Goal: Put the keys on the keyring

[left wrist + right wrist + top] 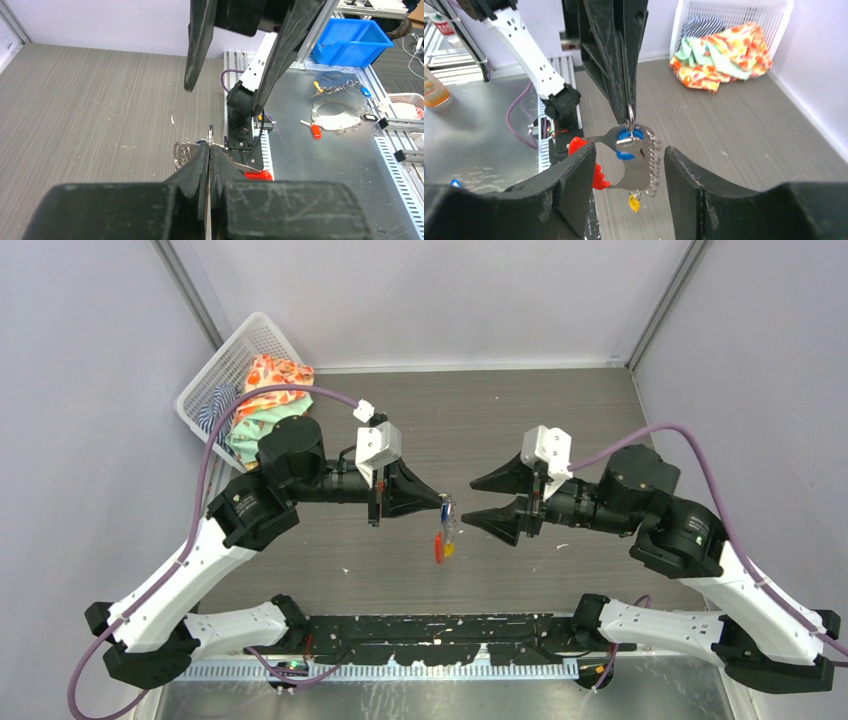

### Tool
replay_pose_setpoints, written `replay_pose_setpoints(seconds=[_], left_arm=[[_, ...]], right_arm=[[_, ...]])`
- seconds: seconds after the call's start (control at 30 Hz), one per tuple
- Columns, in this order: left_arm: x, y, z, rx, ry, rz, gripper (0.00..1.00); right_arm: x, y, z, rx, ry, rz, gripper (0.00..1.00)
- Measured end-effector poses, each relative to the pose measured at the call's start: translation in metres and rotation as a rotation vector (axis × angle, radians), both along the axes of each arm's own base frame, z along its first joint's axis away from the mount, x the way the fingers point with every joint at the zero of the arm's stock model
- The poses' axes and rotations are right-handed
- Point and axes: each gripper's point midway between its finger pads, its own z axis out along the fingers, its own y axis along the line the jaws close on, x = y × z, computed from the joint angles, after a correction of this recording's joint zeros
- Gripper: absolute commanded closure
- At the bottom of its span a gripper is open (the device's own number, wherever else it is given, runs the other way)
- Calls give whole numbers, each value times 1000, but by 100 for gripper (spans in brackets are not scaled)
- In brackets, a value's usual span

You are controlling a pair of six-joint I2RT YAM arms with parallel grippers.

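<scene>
Up over table (560, 410), keyring (630, 111) pinched tight in left gripper (443, 502). Under it, blue key (625, 155), yellow key (634, 202) and red tag (597, 176) seen hanging. Just beside, right gripper (468, 500) spread apart, nothing held. Job looks nearly done. Whether both keys are truly threaded on cannot be told.

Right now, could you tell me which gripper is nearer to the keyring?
Left. The left gripper has its jaws shut on the keyring, which hangs from it; the right gripper sits just beside it, jaws open.
</scene>
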Motion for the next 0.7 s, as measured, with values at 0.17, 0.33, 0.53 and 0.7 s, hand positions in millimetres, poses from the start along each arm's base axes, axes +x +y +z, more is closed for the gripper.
replay_pose_setpoints(seconds=[0.17, 0.33, 0.53, 0.7], left_arm=[[0, 0, 0, 0, 4, 0, 100], [-4, 0, 0, -1, 19, -18, 100], [-8, 0, 1, -3, 22, -44, 100], [-11, 1, 1, -4, 26, -58, 100]], right_arm=[[0, 0, 15, 39, -52, 6, 50], [2, 10, 17, 45, -69, 31, 51], [6, 22, 9, 23, -65, 52, 57], [3, 24, 9, 21, -70, 76, 81]])
